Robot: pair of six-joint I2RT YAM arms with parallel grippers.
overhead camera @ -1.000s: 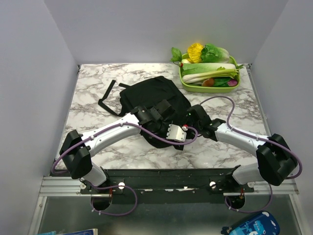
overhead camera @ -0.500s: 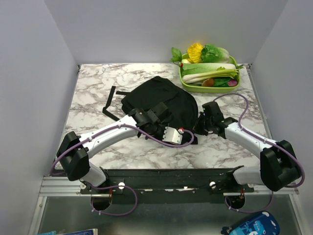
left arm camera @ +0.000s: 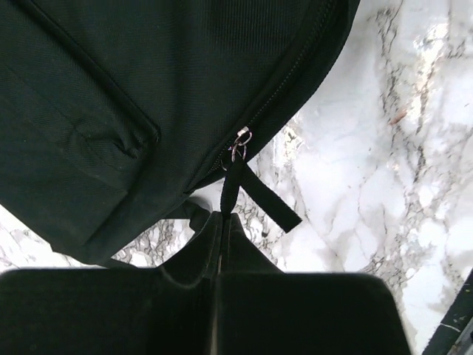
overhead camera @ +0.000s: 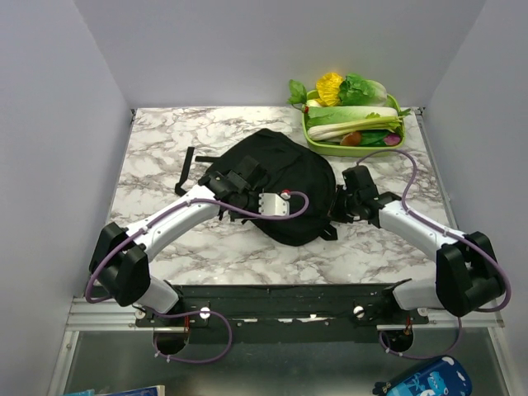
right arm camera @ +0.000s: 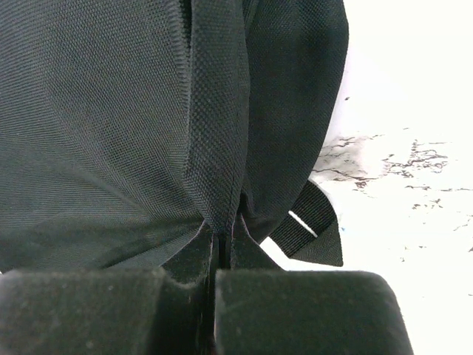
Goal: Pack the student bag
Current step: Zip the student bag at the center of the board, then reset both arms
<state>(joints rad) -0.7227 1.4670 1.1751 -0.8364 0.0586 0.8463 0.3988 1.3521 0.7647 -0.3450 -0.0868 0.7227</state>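
The student bag (overhead camera: 285, 169), a black fabric backpack, lies in the middle of the marble table (overhead camera: 165, 140). My left gripper (overhead camera: 285, 219) reaches over the bag's near side and is shut on the black zipper pull strap (left arm camera: 233, 188), which hangs from a metal ring (left arm camera: 239, 143) on the zipper at the bag's edge (left arm camera: 111, 89). My right gripper (overhead camera: 341, 204) is at the bag's right side, shut on a fold of its fabric (right arm camera: 218, 126). The bag's inside is hidden.
A green tray (overhead camera: 394, 146) of vegetables stands at the back right. The bag's straps (overhead camera: 188, 169) trail to the left, and a webbing loop (right arm camera: 314, 225) lies beside my right gripper. A blue pencil case (overhead camera: 425, 381) lies below the table's front edge.
My left gripper has moved back and to the left with the zipper pull in it. My right gripper has moved right with the fabric. The bag has shifted and spread to the right.
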